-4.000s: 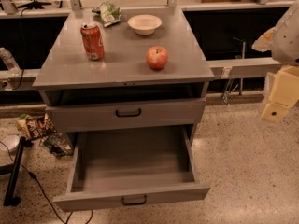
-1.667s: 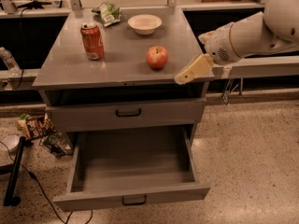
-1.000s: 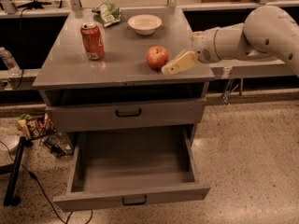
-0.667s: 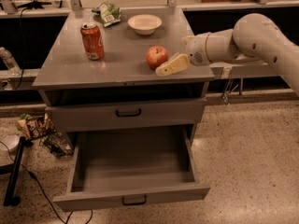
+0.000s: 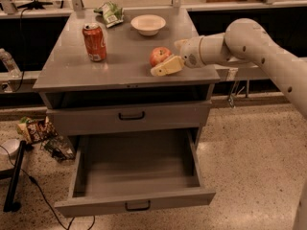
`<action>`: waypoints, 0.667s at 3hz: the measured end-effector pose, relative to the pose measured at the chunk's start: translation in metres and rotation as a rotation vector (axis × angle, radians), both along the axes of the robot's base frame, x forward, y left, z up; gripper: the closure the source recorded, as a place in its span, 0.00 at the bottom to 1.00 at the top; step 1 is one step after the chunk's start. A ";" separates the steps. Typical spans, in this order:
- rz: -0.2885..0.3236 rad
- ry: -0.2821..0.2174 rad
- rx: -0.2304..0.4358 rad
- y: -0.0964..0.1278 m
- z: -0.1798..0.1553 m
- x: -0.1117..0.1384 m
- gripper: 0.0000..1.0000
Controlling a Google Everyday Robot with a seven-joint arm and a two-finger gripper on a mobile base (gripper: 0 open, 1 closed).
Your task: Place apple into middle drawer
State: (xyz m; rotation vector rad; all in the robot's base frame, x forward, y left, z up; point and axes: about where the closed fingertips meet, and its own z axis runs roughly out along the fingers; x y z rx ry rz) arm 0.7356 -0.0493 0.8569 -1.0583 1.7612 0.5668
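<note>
The claw (image 5: 167, 57) reaches in over the desk's (image 5: 72, 71) right edge, fingers apart, with the apple (image 5: 158, 55) between their tips near the front edge. A can (image 5: 94, 42) and a bowl (image 5: 148, 24) stand farther back. Below, the middle drawer (image 5: 136, 202) is open.

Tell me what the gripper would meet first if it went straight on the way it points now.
The apple. The gripper, open just over the tabletop, points straight at it from close by; depth is unclear, but nothing lies between.
</note>
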 end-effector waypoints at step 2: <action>0.033 0.016 0.007 0.014 -0.007 0.008 0.59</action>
